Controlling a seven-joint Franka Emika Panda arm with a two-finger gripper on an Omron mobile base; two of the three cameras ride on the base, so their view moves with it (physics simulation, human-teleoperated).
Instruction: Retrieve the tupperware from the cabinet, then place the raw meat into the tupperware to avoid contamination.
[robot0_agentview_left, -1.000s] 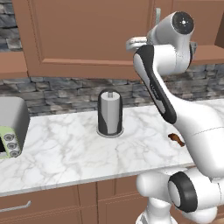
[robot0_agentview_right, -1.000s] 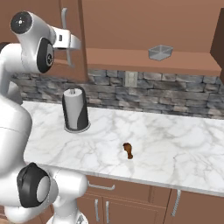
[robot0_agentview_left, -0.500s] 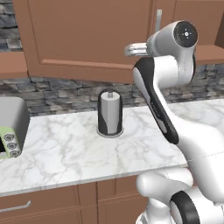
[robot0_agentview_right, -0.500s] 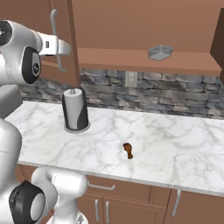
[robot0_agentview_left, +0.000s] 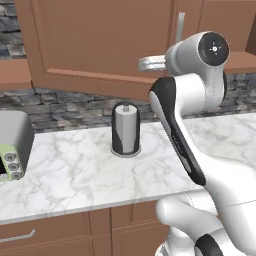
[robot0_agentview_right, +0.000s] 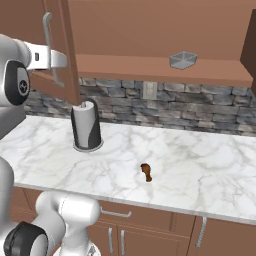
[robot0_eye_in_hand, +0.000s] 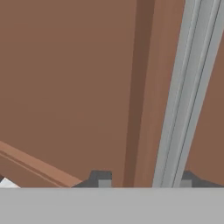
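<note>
The cabinet (robot0_agentview_right: 150, 30) stands open, and its left door (robot0_agentview_right: 30, 45) is swung out toward me. My gripper (robot0_agentview_right: 59, 61) is open around that door's vertical silver handle (robot0_agentview_right: 48, 40). In the hand view the handle (robot0_eye_in_hand: 181, 87) runs down between my gripper's (robot0_eye_in_hand: 144, 179) two dark tips. The grey translucent tupperware (robot0_agentview_right: 183, 60) sits on the open cabinet shelf at the right. The raw meat (robot0_agentview_right: 146, 171) lies on the marble counter (robot0_agentview_right: 200, 165), near its front edge. In the left base view the fingers are in front of the door (robot0_agentview_left: 100, 45).
A paper towel roll (robot0_agentview_right: 86, 126) stands on the counter below the open door, also seen at the counter's middle (robot0_agentview_left: 125, 129). A grey toaster (robot0_agentview_left: 12, 145) sits at the far left. Lower drawers and doors (robot0_agentview_right: 150, 230) run under the counter.
The cabinet door has swung further open with my gripper on its handle, and the arm's upper part has moved away from the cabinet opening. The meat and tupperware have not moved.
</note>
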